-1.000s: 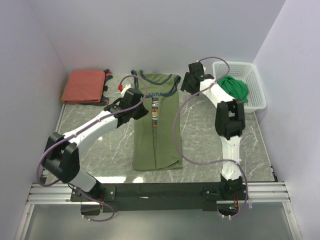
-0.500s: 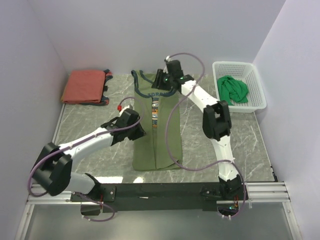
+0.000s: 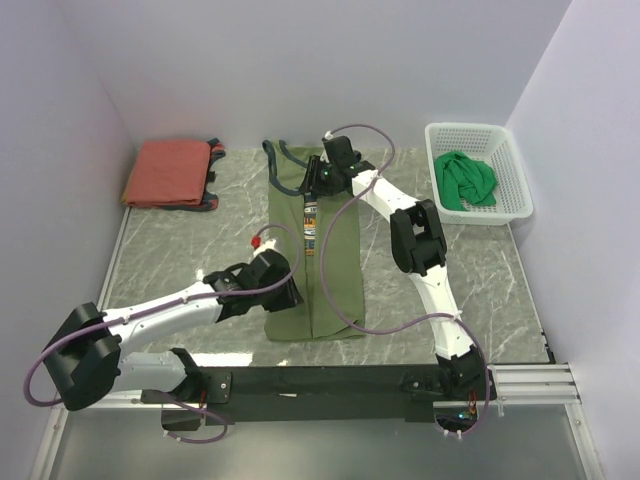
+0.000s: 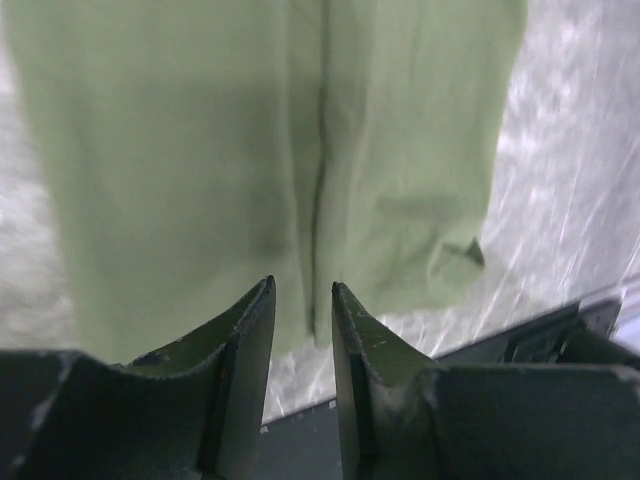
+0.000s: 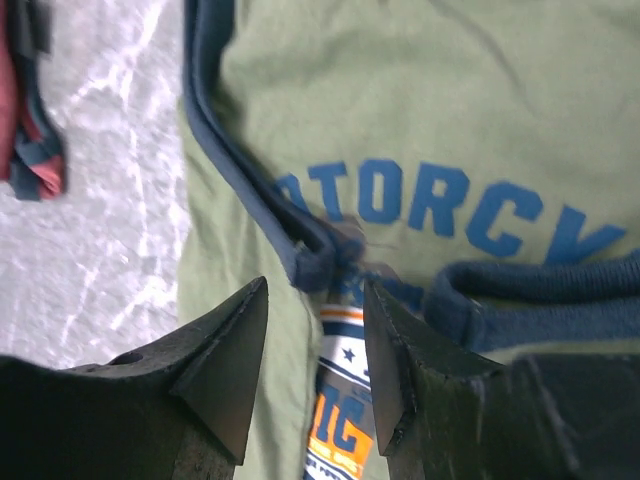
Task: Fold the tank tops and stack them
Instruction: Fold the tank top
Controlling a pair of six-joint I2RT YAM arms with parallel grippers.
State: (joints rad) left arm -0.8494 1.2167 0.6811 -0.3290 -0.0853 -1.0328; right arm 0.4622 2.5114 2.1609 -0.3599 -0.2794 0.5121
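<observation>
From above, I see the olive top (image 3: 330, 255) lying lengthwise in the middle of the table (image 3: 180, 250), folded into a narrow strip with its neck at the far end. The red top (image 3: 168, 172) sits folded at the far left corner, well apart from it. The green top (image 3: 466, 180) lies bunched in the basket (image 3: 520, 195) at the far right. My left pincer (image 3: 290, 297) is at the near left corner of the olive top; my right pincer (image 3: 312, 180) is over its neck end.

On the left wrist camera, the left pincer (image 4: 301, 288) stands slightly apart with nothing between the fingers. The olive top's near edge and centre seam lie just beyond the tips.

On the right wrist camera, the right pincer (image 5: 315, 288) is parted wider. A bunched fold of navy trim (image 5: 312, 262) lies just ahead of the gap, with blue lettering (image 5: 440, 200) beyond. I see no cloth pinched.
</observation>
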